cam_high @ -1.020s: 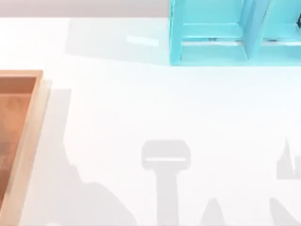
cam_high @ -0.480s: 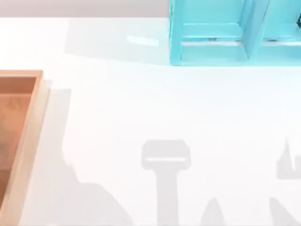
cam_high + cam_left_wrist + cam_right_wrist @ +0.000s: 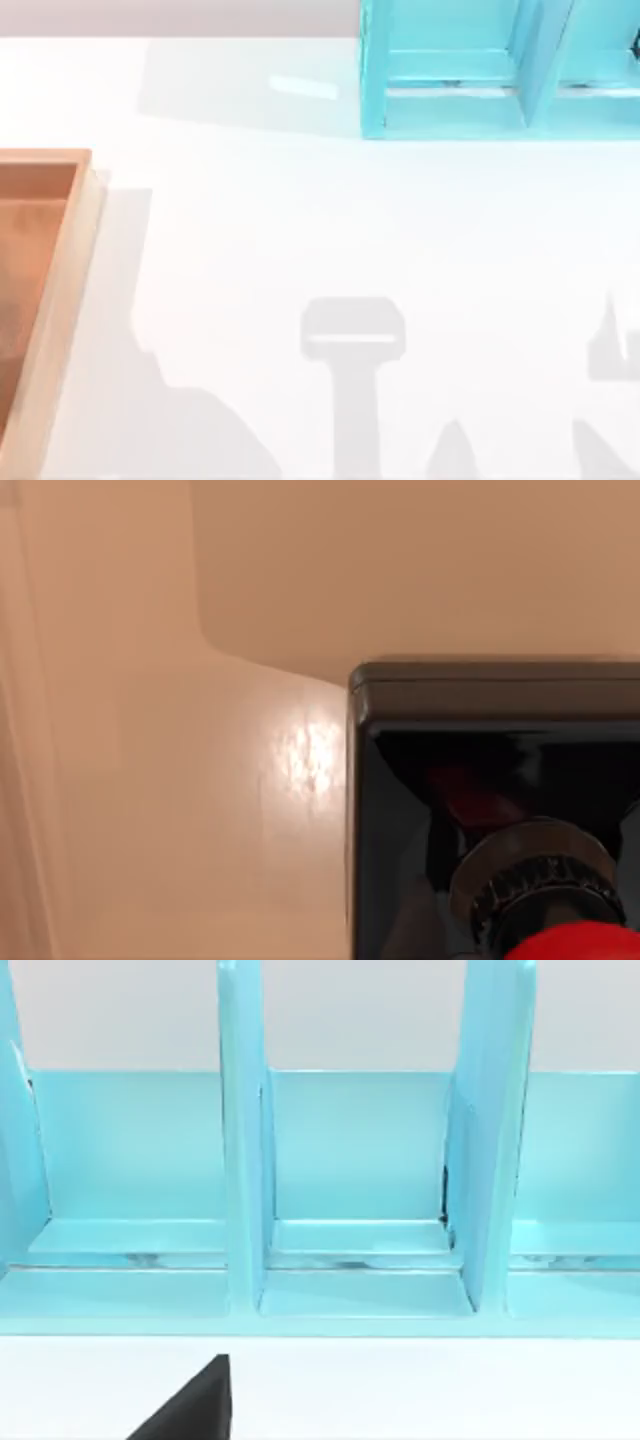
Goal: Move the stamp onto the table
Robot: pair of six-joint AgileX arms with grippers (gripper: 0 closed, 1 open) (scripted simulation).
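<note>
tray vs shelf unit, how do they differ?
Colour: the wooden tray is orange-brown; the shelf unit is light blue.
Place: the tray sits at the table's left edge, the shelf unit at the far right.
Build: the tray is a low, open box with one rim; the shelf unit has upright dividers forming compartments.
Both rest on the white table.

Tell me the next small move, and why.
Probably ease the left tool down onto the red knob of the stamp and close on it: the stamp stands on the tray floor, close under the left wrist camera, not on the table.
</note>
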